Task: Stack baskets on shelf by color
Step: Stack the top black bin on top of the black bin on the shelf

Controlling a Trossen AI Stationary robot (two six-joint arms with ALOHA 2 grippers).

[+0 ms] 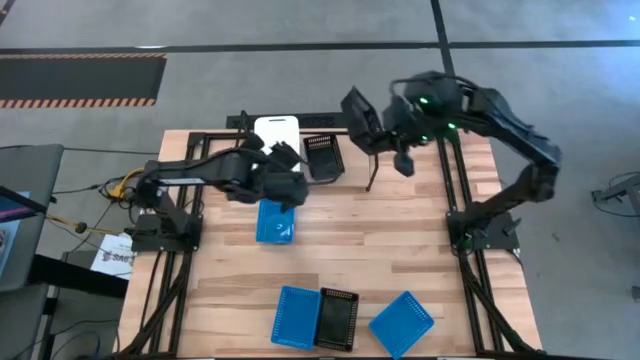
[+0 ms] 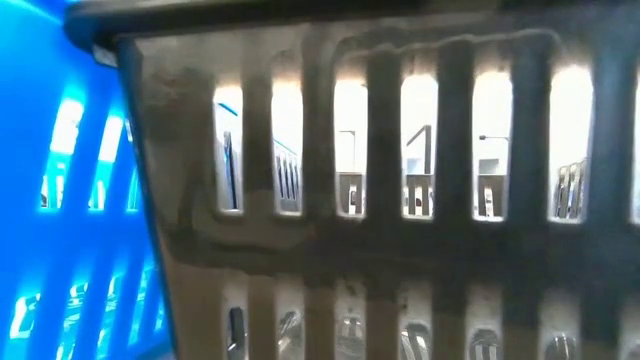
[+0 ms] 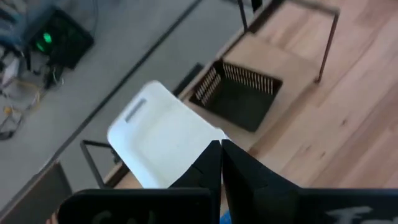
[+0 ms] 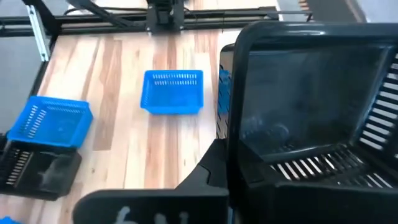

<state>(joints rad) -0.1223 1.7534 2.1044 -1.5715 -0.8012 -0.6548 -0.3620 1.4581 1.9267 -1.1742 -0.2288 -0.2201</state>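
Close against the low camera stands the slotted wall of the front black basket (image 2: 400, 200), with the front-left blue basket (image 2: 60, 200) touching it on one side. From above, the two sit side by side at the bench's (image 1: 400, 250) near edge, and the front-right blue basket (image 1: 402, 323) lies just to their right, turned at an angle. A middle blue basket (image 1: 275, 221) lies alone left of the centre of the bench.

At the far edge is the shelf (image 1: 240, 121), a thin black frame. A white basket (image 1: 277, 131) rests in it, and the shelved black basket (image 1: 324, 153) sits just beside that one.

The right end effector (image 1: 372, 128) is above the far side of the bench. It pinches the rim of the held black basket (image 4: 311, 106), which hangs tilted in the air near the shelved black one. The left end effector (image 3: 221, 155) has its fingers pressed together close to the white basket's corner. Nothing shows between them, and whether they touch the basket cannot be made out.

The step in hand appears to be carrying a black basket to the black pile. The next move probably calls for levelling the held basket, lining it up over the shelved black one and lowering it until it nests, before the fingers part. The left arm sits near that slot, so the right arm's descent likely needs care. By this reckoning, three blue baskets and one black basket are yet to be shelved.
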